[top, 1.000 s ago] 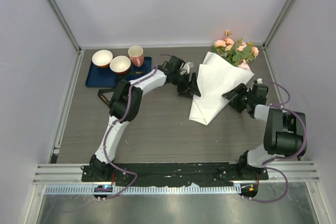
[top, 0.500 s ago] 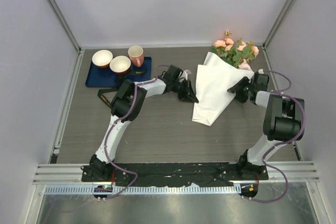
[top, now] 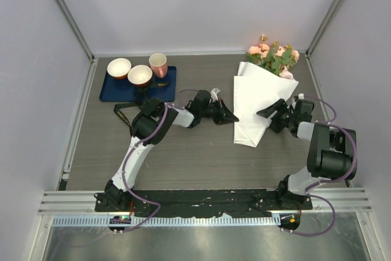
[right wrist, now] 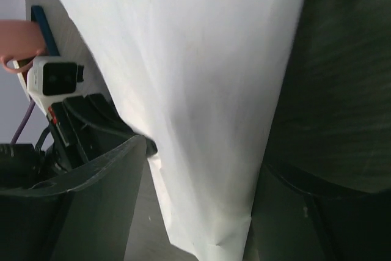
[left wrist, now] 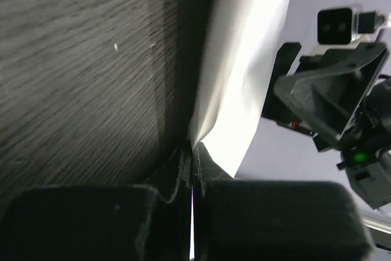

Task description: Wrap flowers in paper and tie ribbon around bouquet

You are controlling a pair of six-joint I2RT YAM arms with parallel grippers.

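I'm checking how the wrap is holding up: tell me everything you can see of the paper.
The paper is a thin, plain white sheet folded into a long cone with soft creases. It lies on the table, wide end toward the far right corner, narrow end nearer the arms. The flowers stick out of its wide end. The left pincer is shut on its left edge; the right pincer is open, the cone between its fingers.
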